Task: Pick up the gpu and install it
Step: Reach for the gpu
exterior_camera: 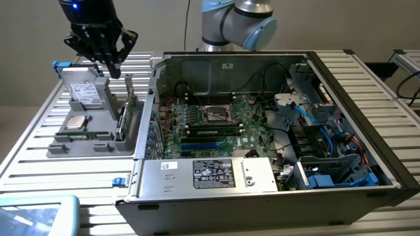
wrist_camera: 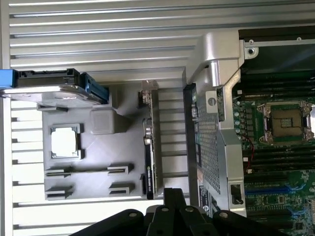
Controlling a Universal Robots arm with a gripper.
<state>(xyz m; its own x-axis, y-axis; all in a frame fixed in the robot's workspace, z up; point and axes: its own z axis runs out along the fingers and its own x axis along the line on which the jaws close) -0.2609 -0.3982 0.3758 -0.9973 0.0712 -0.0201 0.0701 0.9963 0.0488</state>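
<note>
The gpu (exterior_camera: 129, 104) stands on its edge in a slot at the right side of a grey holder tray (exterior_camera: 92, 147), on the exterior view's left beside the open computer case (exterior_camera: 341, 98). From the wrist view the gpu (wrist_camera: 149, 147) shows as a thin dark strip with a metal bracket at one end. My black gripper (exterior_camera: 115, 73) hangs above the tray's back, a little higher than the card and apart from it. Its fingers come together at the tip (wrist_camera: 173, 194) and hold nothing. The motherboard (exterior_camera: 210, 123) lies bare inside the case.
On the tray sit a grey drive with a white label (exterior_camera: 85, 93), a square processor (exterior_camera: 76, 123) and a narrow green memory stick (exterior_camera: 82, 132). The case wall (wrist_camera: 216, 123) rises right beside the tray. Cables and blue drive bays (exterior_camera: 328, 147) crowd the case on the exterior view's right.
</note>
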